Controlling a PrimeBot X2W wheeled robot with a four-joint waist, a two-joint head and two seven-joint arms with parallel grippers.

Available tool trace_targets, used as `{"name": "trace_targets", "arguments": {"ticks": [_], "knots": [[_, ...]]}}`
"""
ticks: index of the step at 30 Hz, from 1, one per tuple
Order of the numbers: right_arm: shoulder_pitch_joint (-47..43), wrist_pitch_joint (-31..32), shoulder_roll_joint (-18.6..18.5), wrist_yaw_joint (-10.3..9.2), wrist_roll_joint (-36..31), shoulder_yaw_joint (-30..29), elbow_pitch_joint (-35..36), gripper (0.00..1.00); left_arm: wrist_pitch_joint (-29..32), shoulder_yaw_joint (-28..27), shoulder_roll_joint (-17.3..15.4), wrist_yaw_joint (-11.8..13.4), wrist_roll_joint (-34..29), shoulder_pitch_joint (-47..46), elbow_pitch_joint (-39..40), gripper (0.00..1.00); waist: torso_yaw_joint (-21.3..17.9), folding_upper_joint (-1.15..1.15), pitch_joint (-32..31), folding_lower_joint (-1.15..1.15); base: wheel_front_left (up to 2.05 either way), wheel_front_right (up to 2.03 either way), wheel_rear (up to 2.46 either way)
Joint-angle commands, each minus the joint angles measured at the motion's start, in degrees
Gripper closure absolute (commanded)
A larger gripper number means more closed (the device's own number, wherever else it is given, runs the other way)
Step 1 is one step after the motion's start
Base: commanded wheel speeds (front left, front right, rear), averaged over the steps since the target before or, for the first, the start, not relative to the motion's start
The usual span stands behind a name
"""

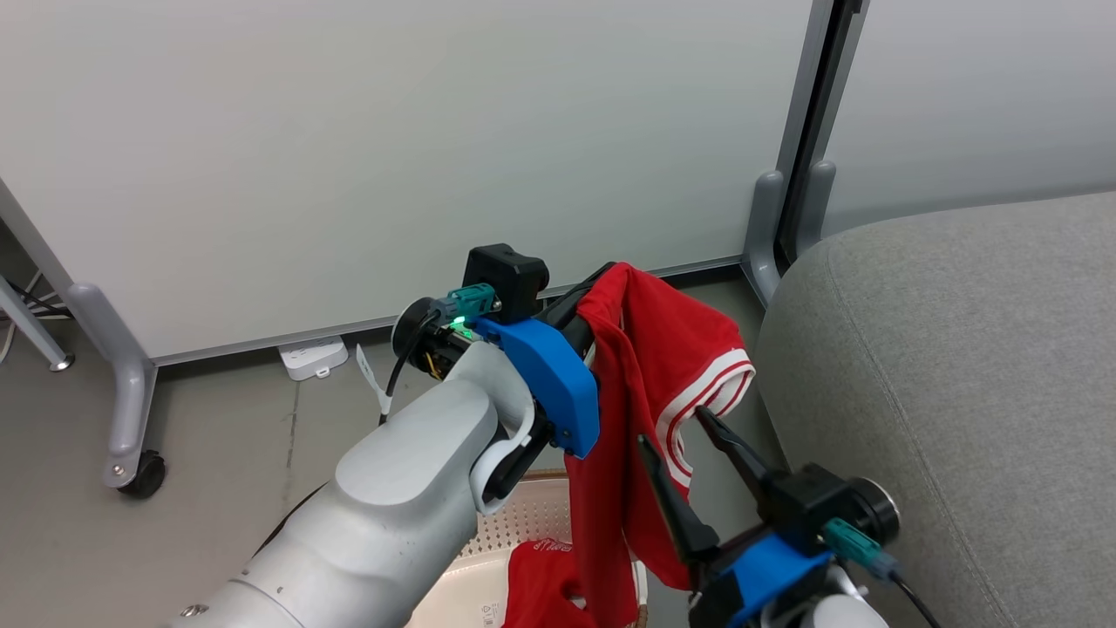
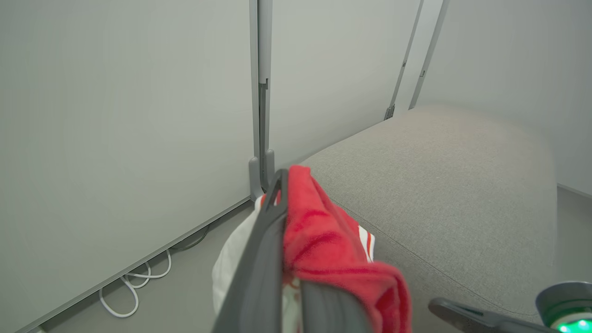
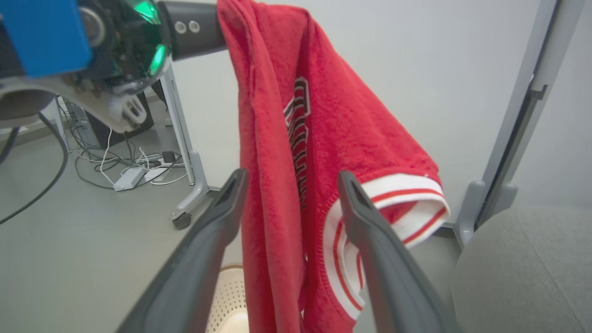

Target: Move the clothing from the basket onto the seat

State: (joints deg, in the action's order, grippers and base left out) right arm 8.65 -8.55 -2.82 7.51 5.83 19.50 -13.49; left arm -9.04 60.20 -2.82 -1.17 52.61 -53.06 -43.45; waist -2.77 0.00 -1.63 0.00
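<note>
My left gripper (image 1: 598, 277) is shut on a bright red garment (image 1: 649, 366), held up in the air beside the grey seat (image 1: 942, 392). The garment hangs down, its red-striped white cuff (image 1: 711, 388) toward the seat. In the left wrist view the left gripper (image 2: 283, 178) pinches the red fabric (image 2: 323, 240). My right gripper (image 1: 678, 432) is open just below, and in its wrist view the hanging garment (image 3: 286, 138) shows between its fingertips (image 3: 290, 178). A second red garment (image 1: 540, 580) lies in the cream basket (image 1: 523, 519) under the arms.
White partition panels (image 1: 392, 157) on grey wheeled legs (image 1: 131, 410) stand behind. A white power strip (image 1: 312, 356) and cables (image 2: 134, 286) lie on the grey floor along the panels. The seat (image 3: 522, 268) fills the right side.
</note>
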Motion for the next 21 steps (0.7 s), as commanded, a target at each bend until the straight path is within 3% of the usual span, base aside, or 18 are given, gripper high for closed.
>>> {"name": "trace_targets", "arguments": {"ticks": [1,8,21], "knots": [[1.86,0.76,-0.12,-0.03,0.25,1.02,-0.71,0.00,-0.52,0.60,-0.14,0.16,0.45,-1.16,-0.11,1.00,0.04,0.00,0.09,0.00,0.00,0.00,0.00],[9.60,3.45,-0.10,-0.04,1.90,5.64,-7.76,0.00,-1.40,2.93,-0.14,0.40,2.89,-1.70,-0.48,1.00,0.43,0.00,0.15,0.00,0.00,0.00,0.00],[23.28,3.16,-0.13,-0.04,11.76,15.20,-25.17,0.00,-2.82,6.91,-0.13,1.08,6.77,-3.36,-0.41,1.00,1.44,0.00,-0.14,0.00,0.00,0.00,0.00]]}}
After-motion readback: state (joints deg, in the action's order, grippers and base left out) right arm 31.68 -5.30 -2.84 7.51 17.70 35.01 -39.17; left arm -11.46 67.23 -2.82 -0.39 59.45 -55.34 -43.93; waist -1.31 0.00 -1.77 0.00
